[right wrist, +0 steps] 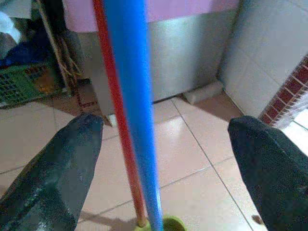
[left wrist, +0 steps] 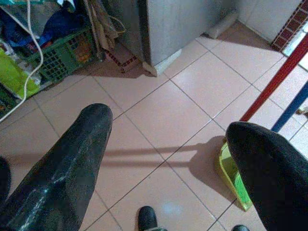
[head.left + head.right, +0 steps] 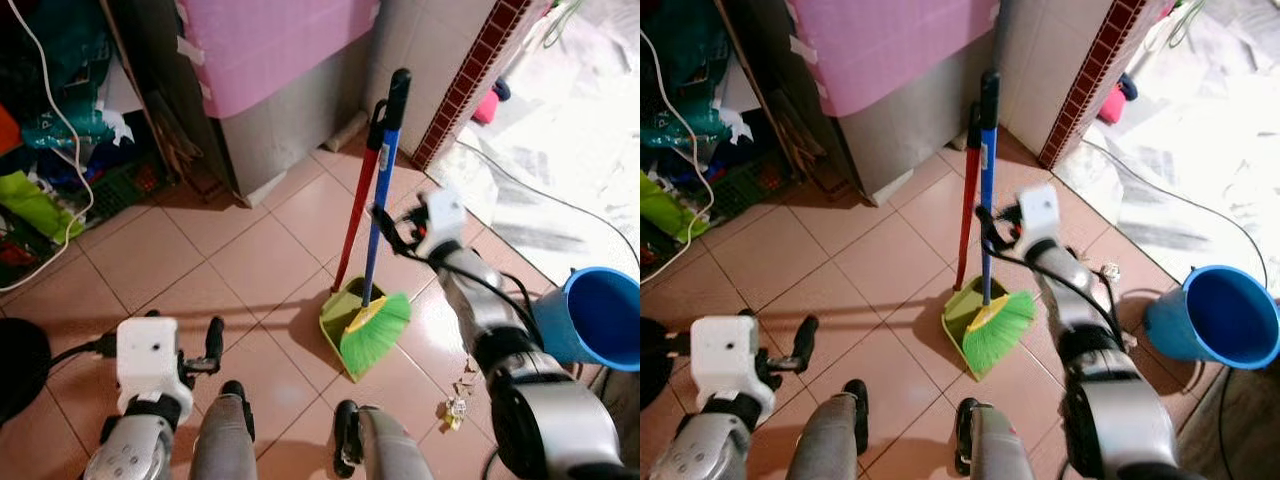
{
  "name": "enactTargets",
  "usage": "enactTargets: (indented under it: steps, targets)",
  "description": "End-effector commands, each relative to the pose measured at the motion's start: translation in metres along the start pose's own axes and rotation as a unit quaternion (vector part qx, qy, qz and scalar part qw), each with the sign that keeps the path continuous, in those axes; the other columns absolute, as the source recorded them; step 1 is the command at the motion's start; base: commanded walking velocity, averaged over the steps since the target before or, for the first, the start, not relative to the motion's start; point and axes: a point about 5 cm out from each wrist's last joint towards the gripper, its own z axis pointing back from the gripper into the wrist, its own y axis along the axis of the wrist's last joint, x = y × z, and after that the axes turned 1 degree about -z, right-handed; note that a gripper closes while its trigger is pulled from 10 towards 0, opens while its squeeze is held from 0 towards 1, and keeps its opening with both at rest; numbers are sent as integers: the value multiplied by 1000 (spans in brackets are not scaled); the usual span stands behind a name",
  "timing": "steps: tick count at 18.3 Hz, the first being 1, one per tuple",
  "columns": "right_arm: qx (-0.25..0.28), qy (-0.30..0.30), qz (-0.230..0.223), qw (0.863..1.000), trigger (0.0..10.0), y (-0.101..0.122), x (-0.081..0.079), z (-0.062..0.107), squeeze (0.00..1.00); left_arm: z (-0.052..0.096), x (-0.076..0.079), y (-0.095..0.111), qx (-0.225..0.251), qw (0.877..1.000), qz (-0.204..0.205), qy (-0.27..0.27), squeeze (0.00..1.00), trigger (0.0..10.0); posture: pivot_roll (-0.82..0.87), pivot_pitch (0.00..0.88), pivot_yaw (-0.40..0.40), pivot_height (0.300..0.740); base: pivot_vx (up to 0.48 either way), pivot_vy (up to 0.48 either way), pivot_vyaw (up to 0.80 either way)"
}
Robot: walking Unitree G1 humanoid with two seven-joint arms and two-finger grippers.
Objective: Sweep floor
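Right wrist view showed the right gripper (image 1: 159, 144) spread wide around the blue broom handle (image 1: 132, 96), not yet touching it.

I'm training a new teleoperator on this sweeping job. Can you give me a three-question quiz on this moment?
1. True or false: the right gripper is open around the blue broom handle.
2. The green broom bristles rest in: A) the blue bucket, B) the green dustpan, C) a basket.
3. What colour is the dustpan handle?

Key: 1 true; 2 B; 3 red.
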Motion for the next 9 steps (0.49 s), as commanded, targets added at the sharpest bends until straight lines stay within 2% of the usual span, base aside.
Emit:
enactTargets:
  steps: [1, 2, 4, 6, 9]
  targets:
    - [9, -14, -8, 1000, 10000, -3, 8, 11, 0, -1, -2, -5, -6, 1000, 1, 6, 0, 10000, 147, 231, -63, 740, 0, 0, 0]
    - [11, -18, -11, 1000, 10000, -4, 11, 15, 0, -3, -1, -4, -3, 1000, 2, 8, 0, 10000, 142, 224, -65, 740, 0, 0, 0]
    - [22, -31, -43, 998, 10000, -10, 3, 42, 0, -10, -3, -2, 13, 1000, -1, 21, 0, 10000, 104, 175, -72, 740, 0, 0, 0]
    - [23, -31, -68, 997, 10000, -13, -24, 73, 0, -10, -6, -2, 27, 999, -1, 35, 0, 10000, 77, 124, -80, 740, 0, 0, 0]
    - [32, -51, -81, 995, 10000, -10, -40, 96, 0, -8, -9, 1, 41, 998, 2, 44, 0, 10000, 69, 78, -73, 740, 0, 0, 0]
